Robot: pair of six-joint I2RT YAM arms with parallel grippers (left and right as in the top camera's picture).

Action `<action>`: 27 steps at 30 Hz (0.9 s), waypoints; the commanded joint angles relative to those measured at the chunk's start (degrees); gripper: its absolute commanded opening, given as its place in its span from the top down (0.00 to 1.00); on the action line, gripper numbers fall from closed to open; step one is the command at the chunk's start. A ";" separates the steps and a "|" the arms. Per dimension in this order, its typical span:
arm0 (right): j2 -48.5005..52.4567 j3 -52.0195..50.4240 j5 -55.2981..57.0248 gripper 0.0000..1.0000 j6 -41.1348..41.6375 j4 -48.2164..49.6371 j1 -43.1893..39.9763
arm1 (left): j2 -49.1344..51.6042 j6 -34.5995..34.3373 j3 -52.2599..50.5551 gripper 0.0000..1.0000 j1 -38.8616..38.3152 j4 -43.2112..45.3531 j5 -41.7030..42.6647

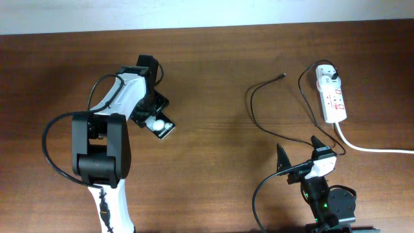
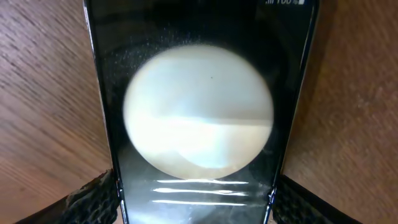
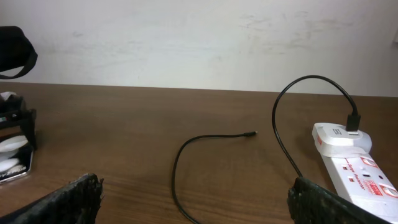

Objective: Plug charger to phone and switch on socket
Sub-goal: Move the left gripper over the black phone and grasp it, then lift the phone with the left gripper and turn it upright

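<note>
The black glossy phone (image 1: 162, 125) lies on the wooden table at the left; in the left wrist view the phone (image 2: 199, 112) fills the frame with a round white glare spot. My left gripper (image 2: 196, 202) is over it, its fingers against the phone's two long edges. The charger's thin black cable (image 1: 250, 103) loops over the table with its plug tip (image 1: 283, 75) lying free; its white adapter (image 1: 328, 77) sits in the white socket strip (image 1: 334, 102). My right gripper (image 1: 299, 150) is open and empty, near the cable (image 3: 177, 162) and the socket (image 3: 364, 177).
The socket's thick white cord (image 1: 378, 149) runs off to the right edge. A pale wall (image 3: 199, 37) stands behind the table's far edge. The left arm's black wire (image 1: 48, 139) loops out at the left.
</note>
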 commanded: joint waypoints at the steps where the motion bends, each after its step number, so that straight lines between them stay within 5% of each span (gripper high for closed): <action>1: -0.44 -0.28 0.26 0.01 0.20 -0.24 0.46 | 1.49 2.38 -0.04 0.23 -0.09 -1.22 0.31; 7: -0.44 -0.28 0.26 0.01 0.20 -0.24 0.46 | 1.11 3.78 0.81 0.40 0.09 -2.56 3.30; 12: -0.44 -0.28 0.24 0.01 0.20 -0.24 0.46 | 0.59 3.78 10.21 0.47 0.09 -13.16 3.26; 19: -0.44 -0.28 0.24 0.01 0.20 -0.24 0.46 | -1.46 3.85 16.74 0.48 0.09 -21.11 3.26; 27: -0.44 -0.28 0.26 0.01 0.20 -0.24 0.46 | -16.59 6.38 16.74 0.50 0.09 -26.38 3.26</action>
